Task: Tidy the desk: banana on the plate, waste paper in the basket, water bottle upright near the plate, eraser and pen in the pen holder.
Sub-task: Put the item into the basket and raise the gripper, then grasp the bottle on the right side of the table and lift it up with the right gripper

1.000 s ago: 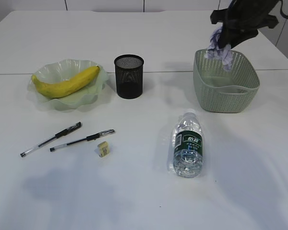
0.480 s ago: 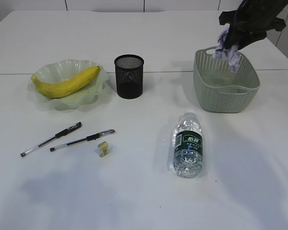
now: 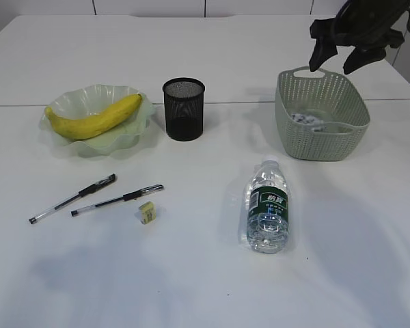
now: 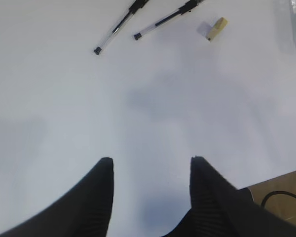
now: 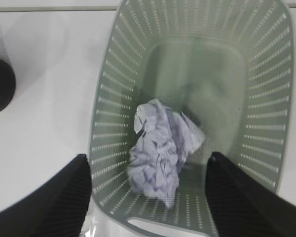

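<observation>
The banana (image 3: 96, 120) lies in the plate (image 3: 78, 147) at the left. The pen holder (image 3: 184, 109) stands beside it. Two pens (image 3: 74, 198) (image 3: 116, 200) and the eraser (image 3: 147, 212) lie on the desk (image 3: 205, 273); the pens (image 4: 121, 24) (image 4: 165, 19) and eraser (image 4: 216, 29) also show in the left wrist view. The water bottle (image 3: 267, 205) lies on its side. Crumpled waste paper (image 5: 163, 145) sits loose inside the basket (image 3: 320, 140). My right gripper (image 3: 346, 58) hangs open above the basket's far rim, empty. My left gripper (image 4: 150, 165) is open over bare desk.
A seam line (image 3: 27, 105) crosses the desk behind the plate. A brown edge with a black cable (image 4: 281, 197) shows at the lower right of the left wrist view.
My right gripper opened and let go of the waste paper, which dropped into the basket. The left gripper has not moved.
</observation>
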### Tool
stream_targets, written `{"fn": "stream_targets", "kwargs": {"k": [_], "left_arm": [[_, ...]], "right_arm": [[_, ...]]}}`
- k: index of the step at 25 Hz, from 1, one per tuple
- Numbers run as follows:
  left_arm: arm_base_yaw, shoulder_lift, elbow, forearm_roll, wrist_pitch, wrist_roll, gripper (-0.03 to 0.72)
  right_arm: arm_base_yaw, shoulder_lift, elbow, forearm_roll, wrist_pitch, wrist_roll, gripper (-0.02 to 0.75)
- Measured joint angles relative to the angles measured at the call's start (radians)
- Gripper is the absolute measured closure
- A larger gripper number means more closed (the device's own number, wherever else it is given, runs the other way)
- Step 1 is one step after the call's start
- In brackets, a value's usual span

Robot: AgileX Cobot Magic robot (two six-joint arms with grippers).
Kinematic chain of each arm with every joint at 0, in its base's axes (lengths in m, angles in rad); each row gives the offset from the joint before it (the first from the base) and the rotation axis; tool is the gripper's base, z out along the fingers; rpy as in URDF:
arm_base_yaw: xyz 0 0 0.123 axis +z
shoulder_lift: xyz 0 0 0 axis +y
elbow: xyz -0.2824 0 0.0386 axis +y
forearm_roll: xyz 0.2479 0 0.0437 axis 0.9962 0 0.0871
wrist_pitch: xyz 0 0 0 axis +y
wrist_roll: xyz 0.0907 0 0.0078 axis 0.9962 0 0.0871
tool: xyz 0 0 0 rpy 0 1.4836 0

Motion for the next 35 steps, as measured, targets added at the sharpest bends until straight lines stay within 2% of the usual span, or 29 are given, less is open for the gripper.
{"fn": "stream_targets", "kwargs": {"k": [8,14,20,24,29,35], "left_arm": [[0.0,0.0,0.0,-0.002,0.0,0.0,0.333],[0.0,0.0,0.0,-0.002,0.0,0.0,0.334],[0.0,0.0,0.0,-0.002,0.0,0.0,0.334],[0.0,0.0,0.0,-0.002,0.0,0.0,0.334],[0.0,0.0,0.0,-0.002,0.0,0.0,0.334],[0.0,0.0,0.0,-0.002,0.002,0.0,0.335]], "right_arm": [[0.0,0.0,0.0,0.094,0.037,0.004,0.206],[0.0,-0.005,0.0,0.102,0.041,0.019,0.262],[0.01,-0.076,0.0,0.102,0.043,0.042,0.269],[0.053,-0.132,0.015,0.1,0.043,0.047,0.269],[0.142,-0.216,0.153,0.066,0.043,0.049,0.269],[0.216,-0.32,0.448,0.038,0.043,0.013,0.269]]}}
